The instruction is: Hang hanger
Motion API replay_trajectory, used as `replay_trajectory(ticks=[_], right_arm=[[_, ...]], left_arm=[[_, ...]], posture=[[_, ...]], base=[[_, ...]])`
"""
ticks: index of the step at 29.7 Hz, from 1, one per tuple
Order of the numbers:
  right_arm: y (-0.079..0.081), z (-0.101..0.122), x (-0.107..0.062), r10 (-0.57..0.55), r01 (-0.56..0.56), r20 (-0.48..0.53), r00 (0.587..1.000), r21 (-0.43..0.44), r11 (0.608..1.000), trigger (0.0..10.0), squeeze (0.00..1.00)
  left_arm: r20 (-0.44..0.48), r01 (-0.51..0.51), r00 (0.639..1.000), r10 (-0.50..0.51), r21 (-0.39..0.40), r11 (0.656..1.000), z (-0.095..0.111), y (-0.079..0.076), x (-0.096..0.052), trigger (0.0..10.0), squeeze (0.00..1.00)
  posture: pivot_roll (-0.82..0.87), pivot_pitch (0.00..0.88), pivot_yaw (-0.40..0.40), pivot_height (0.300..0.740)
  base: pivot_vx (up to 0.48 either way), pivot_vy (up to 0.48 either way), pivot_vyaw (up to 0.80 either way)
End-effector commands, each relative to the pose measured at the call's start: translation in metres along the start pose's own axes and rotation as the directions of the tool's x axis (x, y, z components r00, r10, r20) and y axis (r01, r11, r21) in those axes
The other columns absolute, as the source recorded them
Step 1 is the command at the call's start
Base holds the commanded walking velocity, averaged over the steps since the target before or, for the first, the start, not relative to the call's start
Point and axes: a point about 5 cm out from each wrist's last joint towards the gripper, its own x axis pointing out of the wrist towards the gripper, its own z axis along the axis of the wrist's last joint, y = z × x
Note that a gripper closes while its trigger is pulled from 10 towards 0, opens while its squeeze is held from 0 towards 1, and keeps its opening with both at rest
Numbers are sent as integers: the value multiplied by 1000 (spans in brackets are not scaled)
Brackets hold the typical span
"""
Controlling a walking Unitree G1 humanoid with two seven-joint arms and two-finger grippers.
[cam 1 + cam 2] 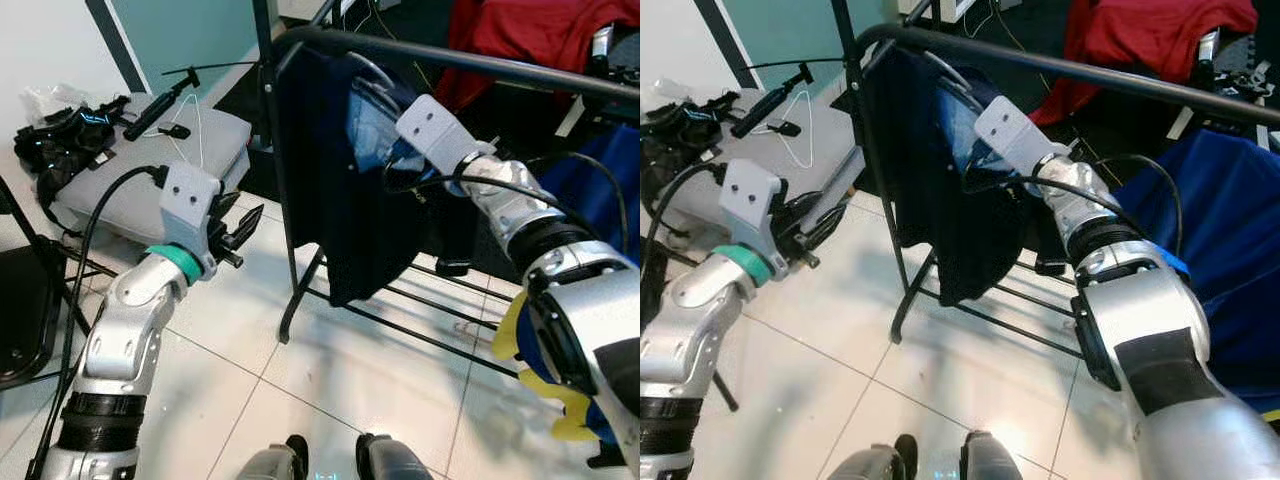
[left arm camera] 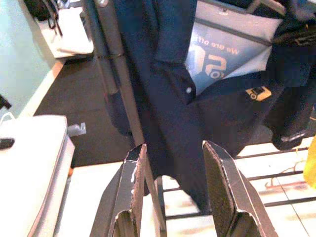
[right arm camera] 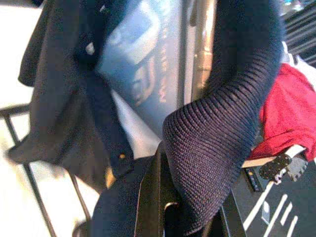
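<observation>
Item, as I see it: dark garment (image 1: 345, 170) on its hanger (image 2: 256, 6), at the black rack rail (image 1: 470, 62). Right gripper (image 3: 190, 207) pinches its ribbed collar. Left gripper (image 2: 173, 190) wide, empty, beside rack.

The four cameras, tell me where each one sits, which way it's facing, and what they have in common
Left eye view: on the head, looking forward and down at the black rack and the dark garment; both silver arms show.
Right eye view: beside it, same scene slightly shifted; the right gripper reaches into the garment.
Left wrist view: on the left wrist, looking along the open left gripper at the garment from in front.
Right wrist view: on the right wrist, pressed close to knit fabric over its fingers.
Shared: all four show the garment with its light blue lining.
</observation>
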Motion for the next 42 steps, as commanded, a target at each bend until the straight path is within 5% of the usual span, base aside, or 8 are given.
replay_trajectory(ticks=[1, 4, 16, 21, 26, 28, 32, 42], right_arm=[[18, -9, 1, 63, -72, -63, 996, -149, 986, 10000, 0], [20, -15, 1, 46, -83, -115, 992, -349, 933, 10000, 0], [1, -27, -4, -21, -43, -168, 985, -364, 930, 10000, 0], [-20, -29, -8, -143, 37, -164, 976, -524, 851, 10000, 0], [-31, -25, -10, -199, 143, -135, 971, -340, 930, 10000, 0], [-39, -17, -11, -218, 217, -85, 972, -24, 976, 10000, 0], [-39, -8, -11, -186, 177, 21, 982, 214, 961, 10000, 0], [12, -47, -31, 8, -94, 238, 971, 351, 932, 10000, 0]], left_arm=[[-20, -24, 1000, 24, -2, 1000, -3, 5, -8, 10000, 0], [-23, -31, 999, 31, 0, 1000, -3, 6, -10, 10000, 0], [-29, -13, 999, 13, -9, 1000, -1, 2, -5, 10000, 0], [-33, -5, 999, 4, -16, 1000, -2, -1, -4, 10000, 0], [-32, -4, 999, 3, -18, 1000, -1, -1, -3, 10000, 0], [-30, -6, 1000, 5, -19, 1000, -1, -2, -4, 10000, 0], [-24, -7, 1000, 6, -19, 1000, 1, -1, -4, 10000, 0], [4, 103, 995, -103, 46, 994, 24, 16, -11, 10000, 0]], posture=[[74, 119, 51, 740], [71, 120, 55, 740], [34, 115, 73, 740], [31, 108, 76, 740], [31, 100, 75, 740], [28, 95, 73, 740], [21, 96, 72, 740], [-30, 112, 108, 740]], base=[[0, 0, 0], [0, 0, 0], [0, 0, 0], [0, 0, 0], [0, 0, 0], [0, 0, 0], [0, 0, 0], [0, 0, 0]])
